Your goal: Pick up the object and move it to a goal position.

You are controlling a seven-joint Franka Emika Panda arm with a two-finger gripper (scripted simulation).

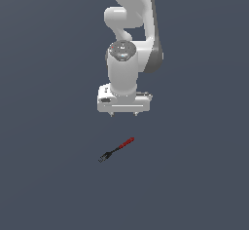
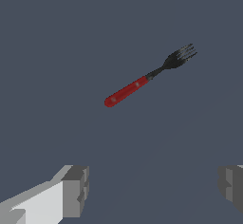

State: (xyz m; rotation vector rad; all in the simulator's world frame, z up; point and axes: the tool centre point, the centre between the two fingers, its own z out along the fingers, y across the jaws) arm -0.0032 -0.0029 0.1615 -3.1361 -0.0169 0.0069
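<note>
The small fork with a red handle, black shaft and dark tines [image 1: 116, 149] lies flat on the plain dark grey-blue floor surface [image 1: 194, 175], apart from the white arm's two-finger gripper [image 1: 124, 113], which hangs above and behind it. In the exterior view the handle points to the exterior view's right, the tines to its left. In the wrist view the grey fingertips [image 2: 76, 190] stand wide apart, holding nothing; the fork [image 2: 142, 81] lies clear of both, with bare floor on every side.

From the exterior view we face the arm [image 1: 130, 53] from a high, distant spot; our wrist view looks down close. Both share the fork [image 1: 116, 149] [image 2: 148, 77].
</note>
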